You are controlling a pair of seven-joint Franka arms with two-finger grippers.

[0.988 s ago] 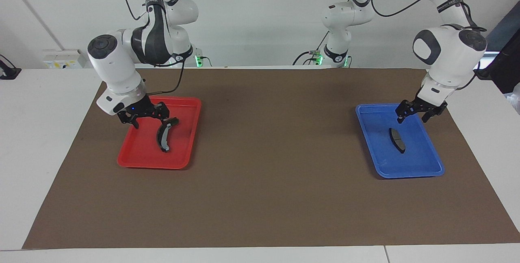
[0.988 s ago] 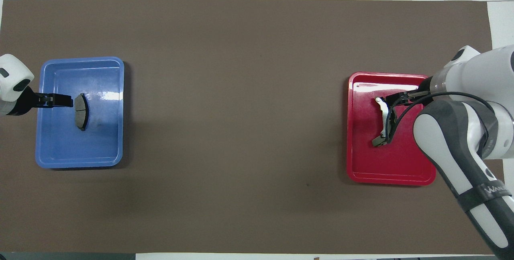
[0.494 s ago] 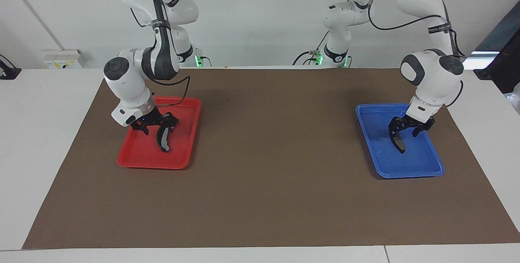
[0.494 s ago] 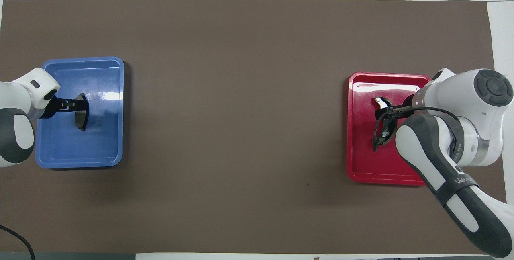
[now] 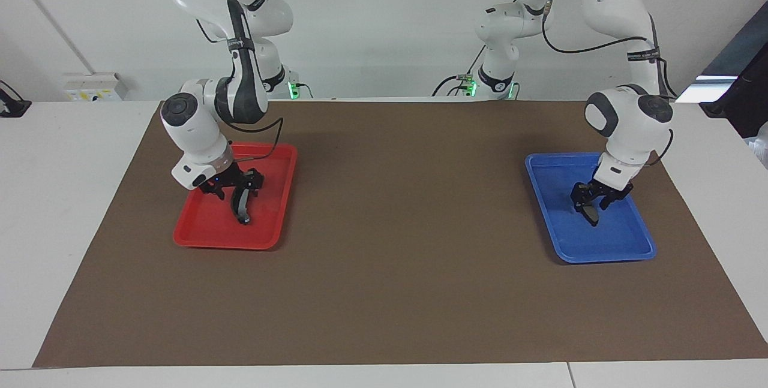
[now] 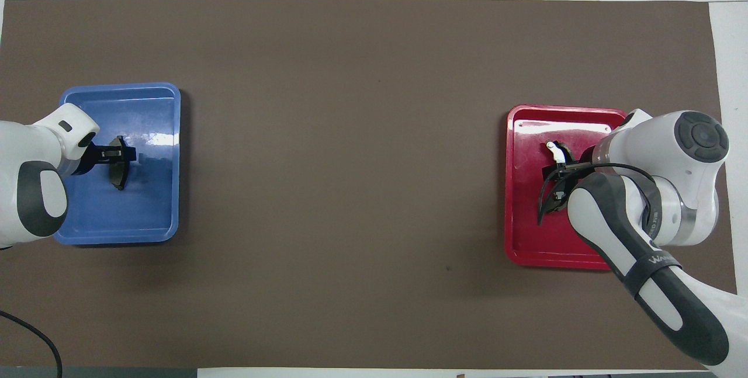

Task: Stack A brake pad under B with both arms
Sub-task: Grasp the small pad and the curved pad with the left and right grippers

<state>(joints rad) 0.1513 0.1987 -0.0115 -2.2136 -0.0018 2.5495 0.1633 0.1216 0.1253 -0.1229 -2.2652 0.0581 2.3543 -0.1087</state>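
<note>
Two hands down in trays: left hand (image 5: 591,200) straddling short pad A (image 5: 590,213) in blue tray (image 5: 606,250), right hand (image 5: 235,187) straddling crescent pad B (image 5: 241,207) in red tray (image 5: 204,235); fingers' grip unclear.

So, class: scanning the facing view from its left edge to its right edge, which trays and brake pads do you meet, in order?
Red tray → long black crescent pad lying in it → blue tray → short dark grey pad lying in it.

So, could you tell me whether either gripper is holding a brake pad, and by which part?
Cannot be told: the left gripper is down at pad A, the right gripper at pad B.
</note>
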